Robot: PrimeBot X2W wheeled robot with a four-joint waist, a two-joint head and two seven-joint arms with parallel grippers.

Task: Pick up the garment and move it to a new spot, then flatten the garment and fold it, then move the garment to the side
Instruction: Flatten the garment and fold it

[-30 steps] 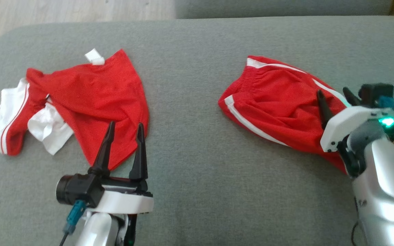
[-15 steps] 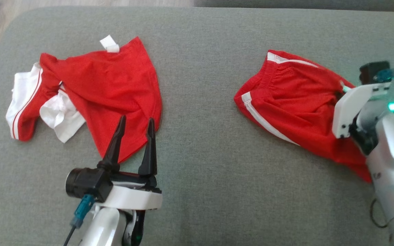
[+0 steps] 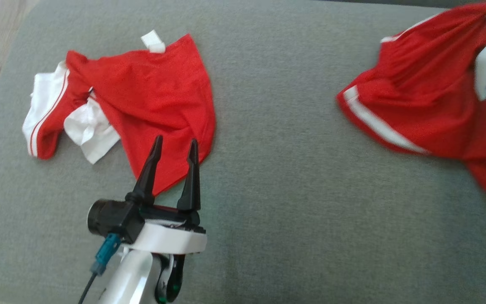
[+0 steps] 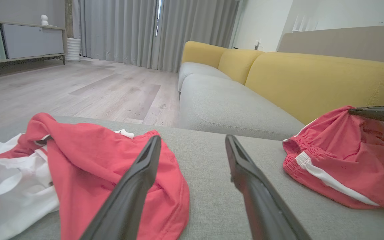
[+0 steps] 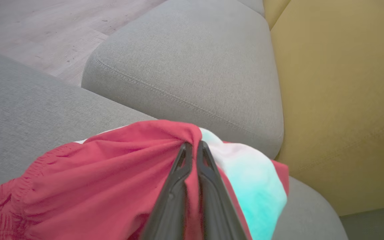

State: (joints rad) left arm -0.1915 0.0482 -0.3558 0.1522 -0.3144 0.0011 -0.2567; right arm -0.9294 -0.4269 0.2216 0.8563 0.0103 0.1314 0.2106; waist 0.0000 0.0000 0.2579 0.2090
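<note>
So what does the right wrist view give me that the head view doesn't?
Right wrist view: the right gripper shut on a bunched fold of the red shorts, with the yellow sofa back beyond. Head view: the left gripper, open, at the hem of the red and white shirt. Both: the shorts and the grey cushion.

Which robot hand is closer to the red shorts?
Right. The right gripper is pinching the shorts; the left gripper hangs open far off, over the shirt.
</note>
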